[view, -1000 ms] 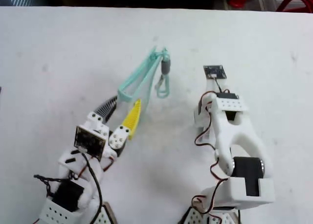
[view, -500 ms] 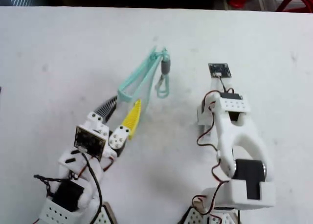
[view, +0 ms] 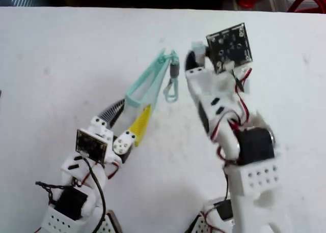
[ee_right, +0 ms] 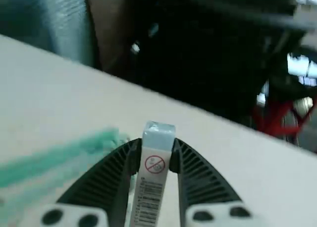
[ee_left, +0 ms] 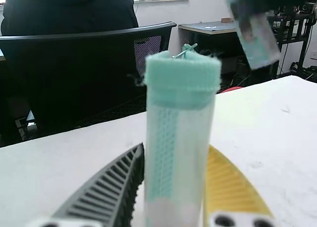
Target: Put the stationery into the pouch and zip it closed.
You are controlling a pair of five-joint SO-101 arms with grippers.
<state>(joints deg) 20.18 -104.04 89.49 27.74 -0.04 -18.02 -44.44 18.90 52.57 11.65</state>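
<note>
While my left claw (ee_left: 176, 148) is pinched narrow on the near end of the pouch (ee_left: 181, 103), my right claw (ee_right: 156, 142) is clamped on a small stationery bar (ee_right: 154, 180), raised near the pouch's far end.

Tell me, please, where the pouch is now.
In the high view, the pouch is mid-table, its near end clamped in the left tool, with the right arm beside it.

A white table (view: 56, 50) spans the frame, with a teal mesh pouch (view: 147, 83) stretched across it just above centre and two arm bases (view: 61, 220) at its lower edge.
</note>
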